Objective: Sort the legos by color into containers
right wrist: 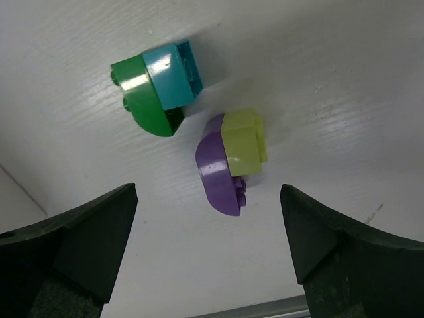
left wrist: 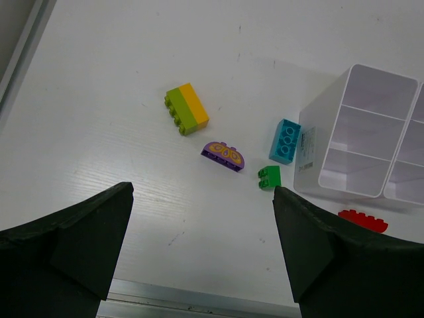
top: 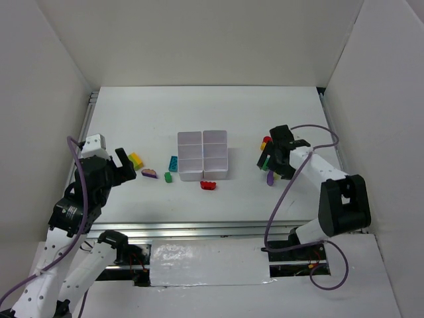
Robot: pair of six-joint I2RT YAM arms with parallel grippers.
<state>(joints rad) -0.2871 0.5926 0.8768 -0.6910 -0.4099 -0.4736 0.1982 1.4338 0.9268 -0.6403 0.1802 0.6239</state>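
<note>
Teal brick (left wrist: 286, 140) and green brick (left wrist: 270, 177) crowd the containers' (left wrist: 310, 159) left side; far side free.

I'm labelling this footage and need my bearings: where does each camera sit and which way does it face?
Top external: above and behind, looking down on table and containers; both arms show.
Left wrist: on left arm, looking down past its open fingers at the teal brick.
Right wrist: on right arm, looking down past its open fingers at a purple-lime piece.
Top and left wrist share the containers.
</note>
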